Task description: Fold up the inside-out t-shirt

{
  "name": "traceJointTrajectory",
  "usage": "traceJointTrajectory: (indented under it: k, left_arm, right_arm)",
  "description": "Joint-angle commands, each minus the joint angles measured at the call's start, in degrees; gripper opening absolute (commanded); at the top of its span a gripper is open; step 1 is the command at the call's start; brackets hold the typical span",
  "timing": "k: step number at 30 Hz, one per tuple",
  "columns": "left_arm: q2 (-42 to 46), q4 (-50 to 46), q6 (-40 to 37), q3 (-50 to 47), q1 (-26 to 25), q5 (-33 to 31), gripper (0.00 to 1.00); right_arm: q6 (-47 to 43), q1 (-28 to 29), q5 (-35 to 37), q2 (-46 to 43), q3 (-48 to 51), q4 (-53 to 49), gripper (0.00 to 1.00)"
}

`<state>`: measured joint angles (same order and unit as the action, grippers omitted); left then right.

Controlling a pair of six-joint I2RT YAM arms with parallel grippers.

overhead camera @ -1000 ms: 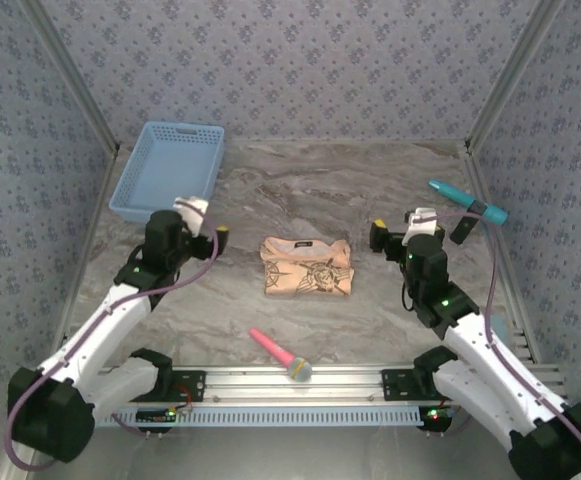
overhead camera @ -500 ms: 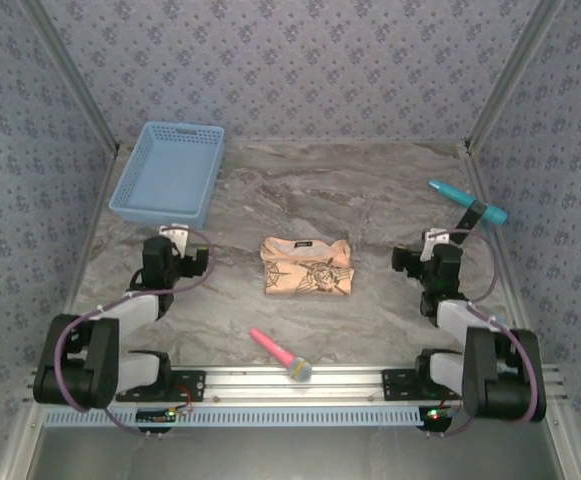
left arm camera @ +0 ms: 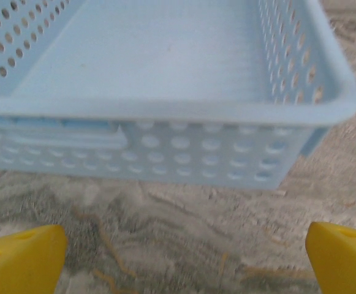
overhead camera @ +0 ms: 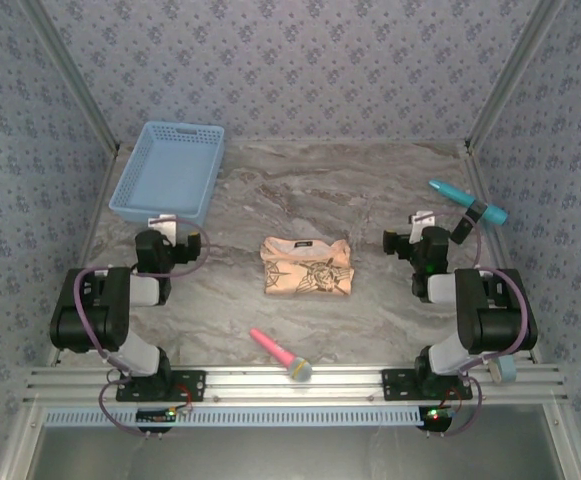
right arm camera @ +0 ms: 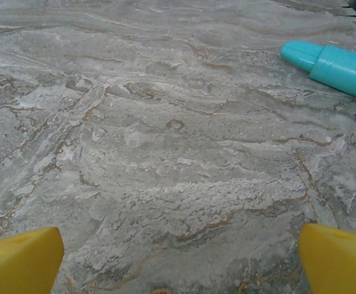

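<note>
The inside-out t-shirt (overhead camera: 307, 266) lies folded into a small peach-tan rectangle with dark printed emblems at the middle of the marble table. My left gripper (overhead camera: 167, 243) is drawn back at the left, well apart from the shirt, open, its yellow fingertips (left arm camera: 19, 258) wide over bare marble. My right gripper (overhead camera: 419, 243) is drawn back at the right, also open, its yellow fingertips (right arm camera: 337, 258) spread with nothing between them. Both arms are folded back over their bases.
A light blue perforated basket (overhead camera: 169, 172) stands at the back left, its near wall (left arm camera: 184, 150) close in front of my left gripper. A teal marker (overhead camera: 467, 201) lies at the back right, its tip (right arm camera: 331, 66) ahead of my right gripper. A pink toy microphone lies near the front rail.
Both arms have pulled back and folded up over their bases, away from the shirt. The shirt has not moved. Both grippers stayed open.
</note>
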<state>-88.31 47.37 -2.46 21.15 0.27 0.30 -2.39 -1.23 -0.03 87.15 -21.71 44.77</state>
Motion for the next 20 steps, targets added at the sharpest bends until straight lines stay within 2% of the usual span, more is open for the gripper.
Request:
traceJointTrajectory:
  k: [1, 20]
  left_arm:
    - [0.28, 1.63, 1.12, 1.25, 0.12, 2.09, 1.00]
    - [0.48, 0.17, 2.18, 1.88, 0.46, 1.06, 1.00]
  right_arm:
    - [0.44, -0.87, 0.48, -0.22, -1.28, 0.33, 1.00]
    - [0.37, -0.61, 1.13, -0.13, -1.05, 0.75, 1.00]
